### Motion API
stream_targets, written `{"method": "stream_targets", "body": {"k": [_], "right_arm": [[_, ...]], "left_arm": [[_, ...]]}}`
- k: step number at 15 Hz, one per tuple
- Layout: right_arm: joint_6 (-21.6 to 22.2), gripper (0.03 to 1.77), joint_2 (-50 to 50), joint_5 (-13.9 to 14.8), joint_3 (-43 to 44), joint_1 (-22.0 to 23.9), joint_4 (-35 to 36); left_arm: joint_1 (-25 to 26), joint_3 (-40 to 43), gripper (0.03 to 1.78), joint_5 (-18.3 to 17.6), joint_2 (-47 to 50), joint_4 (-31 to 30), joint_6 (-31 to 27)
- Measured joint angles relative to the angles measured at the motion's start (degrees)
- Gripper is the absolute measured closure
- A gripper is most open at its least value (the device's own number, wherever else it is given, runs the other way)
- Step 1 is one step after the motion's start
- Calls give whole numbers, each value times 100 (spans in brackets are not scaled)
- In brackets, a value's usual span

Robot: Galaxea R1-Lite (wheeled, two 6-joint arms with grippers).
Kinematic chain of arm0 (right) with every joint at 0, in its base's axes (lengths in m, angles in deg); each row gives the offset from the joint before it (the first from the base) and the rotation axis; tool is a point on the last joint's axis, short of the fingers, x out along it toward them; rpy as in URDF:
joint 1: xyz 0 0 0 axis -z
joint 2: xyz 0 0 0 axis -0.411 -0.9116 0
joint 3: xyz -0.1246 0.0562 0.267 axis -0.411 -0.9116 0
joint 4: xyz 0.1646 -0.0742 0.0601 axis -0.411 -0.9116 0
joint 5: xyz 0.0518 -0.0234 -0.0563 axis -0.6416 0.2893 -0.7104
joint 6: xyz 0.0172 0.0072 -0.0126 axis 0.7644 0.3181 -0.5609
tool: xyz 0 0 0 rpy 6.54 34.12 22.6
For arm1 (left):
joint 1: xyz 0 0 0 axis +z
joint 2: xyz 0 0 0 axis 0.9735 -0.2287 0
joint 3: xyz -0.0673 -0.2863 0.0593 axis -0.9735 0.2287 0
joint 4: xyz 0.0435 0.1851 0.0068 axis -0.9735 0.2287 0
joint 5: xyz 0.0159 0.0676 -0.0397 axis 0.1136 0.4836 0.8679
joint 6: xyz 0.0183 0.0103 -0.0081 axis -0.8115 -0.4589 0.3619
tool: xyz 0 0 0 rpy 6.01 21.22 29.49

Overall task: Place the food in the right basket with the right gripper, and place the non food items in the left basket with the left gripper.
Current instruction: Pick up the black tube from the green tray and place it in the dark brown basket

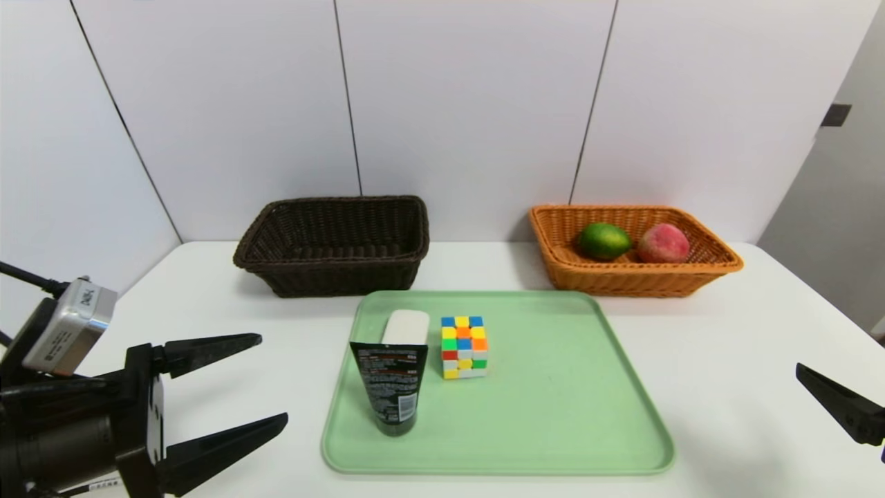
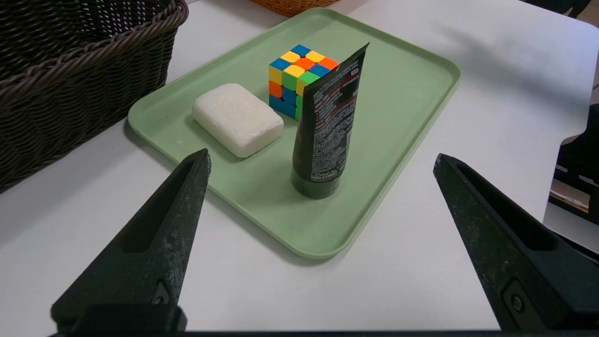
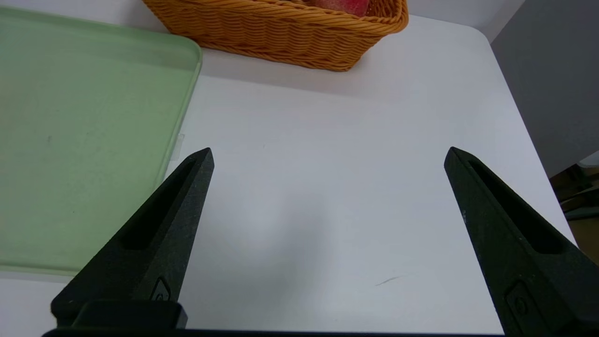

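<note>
Three non-food things sat on the green tray (image 1: 553,415) in the head view: a dark tube (image 1: 395,387) standing on its cap, a white soap bar (image 1: 406,326) just behind it, and a colorful puzzle cube (image 1: 464,346) beside the soap. The dark brown basket (image 1: 332,266) was at the back left of the white table (image 1: 726,360), with nothing seen inside. The orange basket (image 1: 622,277) was at the back right, holding a green lime (image 1: 603,241) and a pink peach (image 1: 663,243) side by side. The left gripper (image 1: 273,380) was low on the left, near the tray's edge, its fingers spread wide and holding nothing. Only one finger of the right gripper (image 1: 840,408) showed at the right edge.

From the left wrist view, the left gripper (image 2: 320,159) stood wide apart over the table, facing the tube (image 2: 325,126). The soap bar (image 2: 237,119) and the puzzle cube (image 2: 297,77) lay past it on the tray (image 2: 412,93), and the dark brown basket (image 2: 70,89) was off to one side.

From the right wrist view, the right gripper (image 3: 327,157) was wide open over the bare table (image 3: 327,187), holding nothing. The tray (image 3: 70,140) and the orange basket (image 3: 281,32) were near it.
</note>
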Motion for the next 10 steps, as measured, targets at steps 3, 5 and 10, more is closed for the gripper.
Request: {"method": "stream_targets", "body": {"k": [3, 5, 10], "right_arm": [[-2, 11, -11, 1, 6, 0, 0], [0, 10, -22, 0, 13, -5, 0], [0, 10, -77, -82, 38, 2, 0]], "left_arm": [[-273, 0, 12, 129, -683, -679, 6], [-444, -2, 12, 243, -1089, -1130, 96], [-869, -57, 12, 374, -1723, -1871, 557]]}}
